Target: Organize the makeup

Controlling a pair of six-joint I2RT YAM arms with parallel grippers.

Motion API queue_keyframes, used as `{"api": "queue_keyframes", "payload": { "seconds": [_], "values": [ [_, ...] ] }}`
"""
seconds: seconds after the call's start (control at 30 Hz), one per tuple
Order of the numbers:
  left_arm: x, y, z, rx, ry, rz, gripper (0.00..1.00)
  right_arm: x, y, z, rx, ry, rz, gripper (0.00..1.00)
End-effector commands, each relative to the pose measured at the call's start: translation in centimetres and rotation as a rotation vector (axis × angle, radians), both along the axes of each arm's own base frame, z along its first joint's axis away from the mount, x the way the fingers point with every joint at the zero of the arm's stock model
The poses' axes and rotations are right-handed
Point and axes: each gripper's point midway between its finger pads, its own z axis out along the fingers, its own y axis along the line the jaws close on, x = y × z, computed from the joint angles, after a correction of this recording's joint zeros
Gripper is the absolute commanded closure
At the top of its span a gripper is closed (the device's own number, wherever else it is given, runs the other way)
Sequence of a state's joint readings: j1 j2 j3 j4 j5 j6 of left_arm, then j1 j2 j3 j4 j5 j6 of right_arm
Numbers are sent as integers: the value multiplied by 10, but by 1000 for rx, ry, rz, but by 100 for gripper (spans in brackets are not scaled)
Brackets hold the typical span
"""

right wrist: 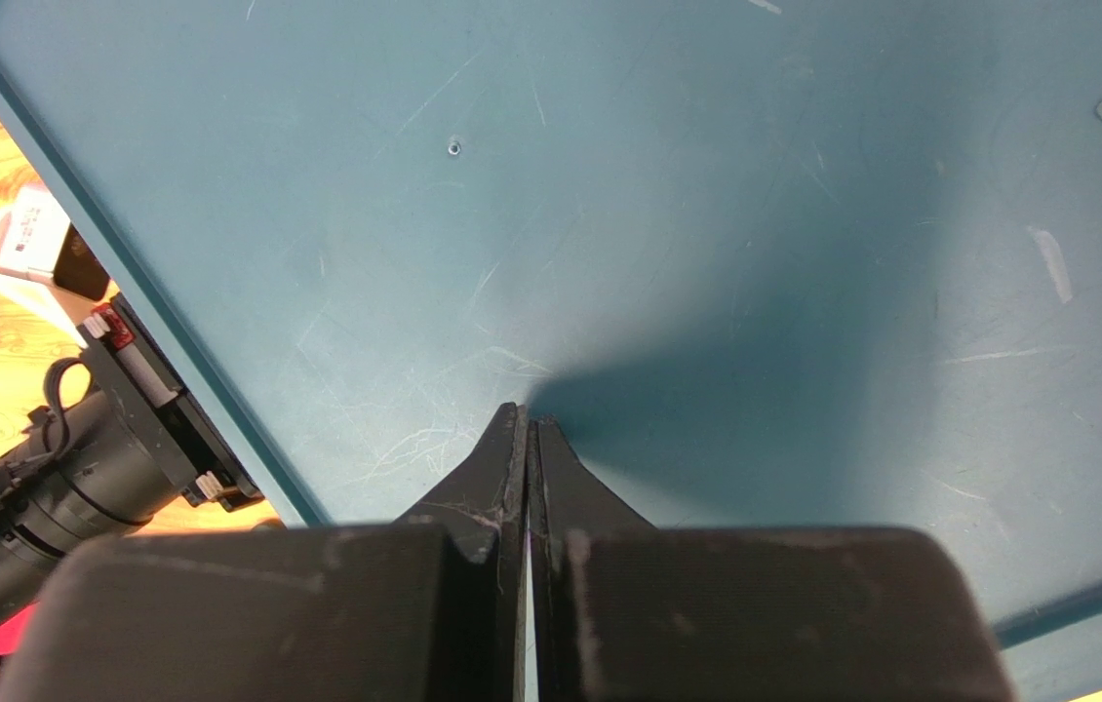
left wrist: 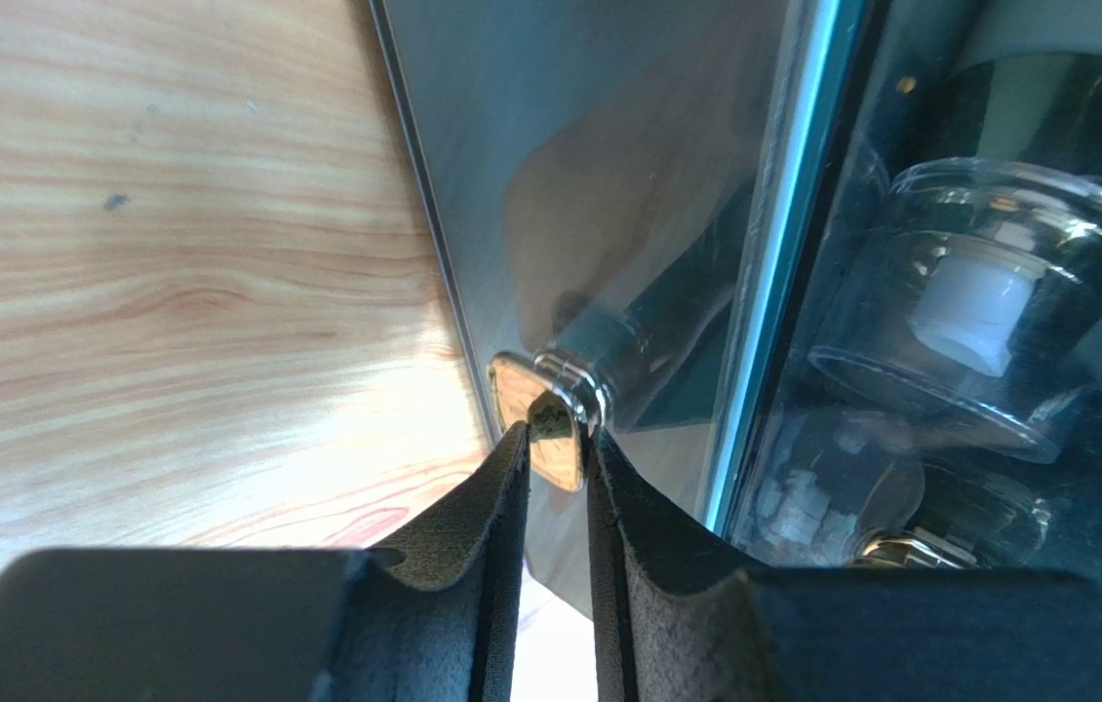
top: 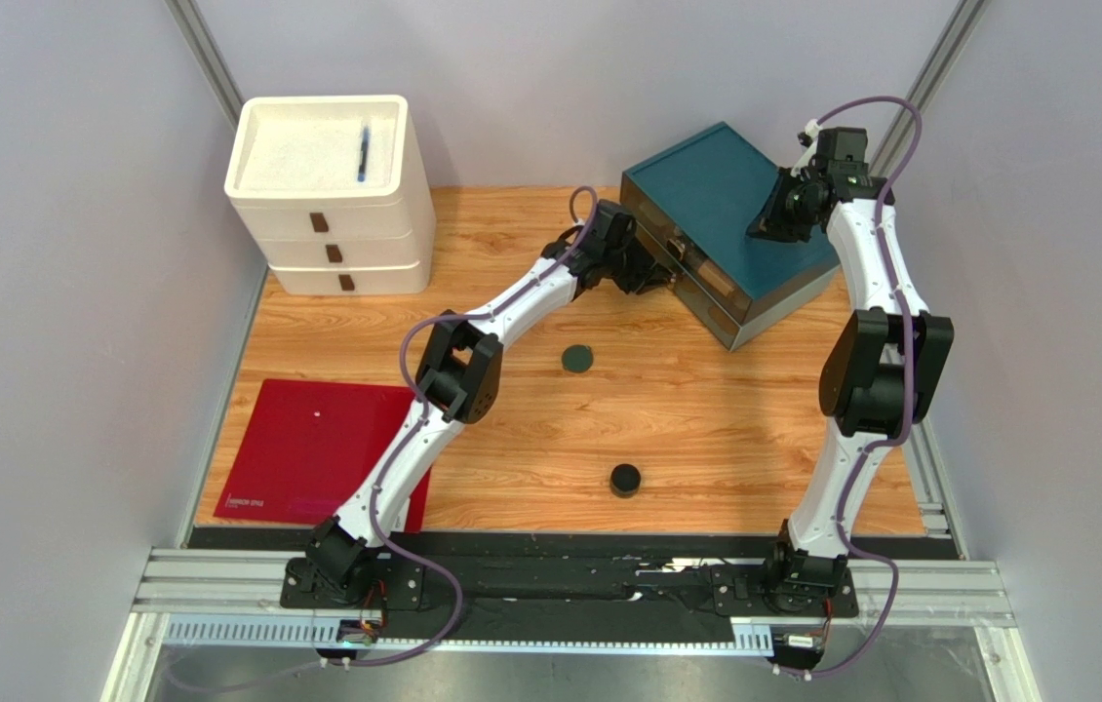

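A flat dark-green disc [top: 578, 357] and a black round jar [top: 626, 478] lie loose on the wooden table. At the back stands a teal box [top: 726, 205] with a see-through drawer front. My left gripper [top: 655, 271] is at that front. In the left wrist view its fingertips [left wrist: 557, 436] pinch the small gold drawer knob [left wrist: 554, 417]. A clear bottle [left wrist: 982, 307] lies inside, behind the front. My right gripper [top: 774, 220] is shut and empty, its tips [right wrist: 529, 417] resting on the teal lid [right wrist: 733, 220].
A white three-drawer unit [top: 330, 190] stands at the back left with a blue pen [top: 364, 152] in its top tray. A red mat [top: 308, 446] lies at the front left. Grey walls close in both sides.
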State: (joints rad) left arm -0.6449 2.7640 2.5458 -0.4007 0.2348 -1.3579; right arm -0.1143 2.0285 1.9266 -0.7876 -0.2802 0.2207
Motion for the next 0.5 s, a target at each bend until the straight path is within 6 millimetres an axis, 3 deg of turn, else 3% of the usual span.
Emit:
{"api": "queue_keyframes", "payload": {
  "seconds": [0.0,0.27,0.47],
  "values": [
    [15,54,-20,169,26,69,75,-46,-21,-69,-63,281,-48,100],
    [2,74,-40,259,75,21,76,-46,-22,-69,-61,284,-50,100],
    [-4,91,-42,309,77,2,76,-46,-21,-70,-58,284,-50,100]
  ]
}}
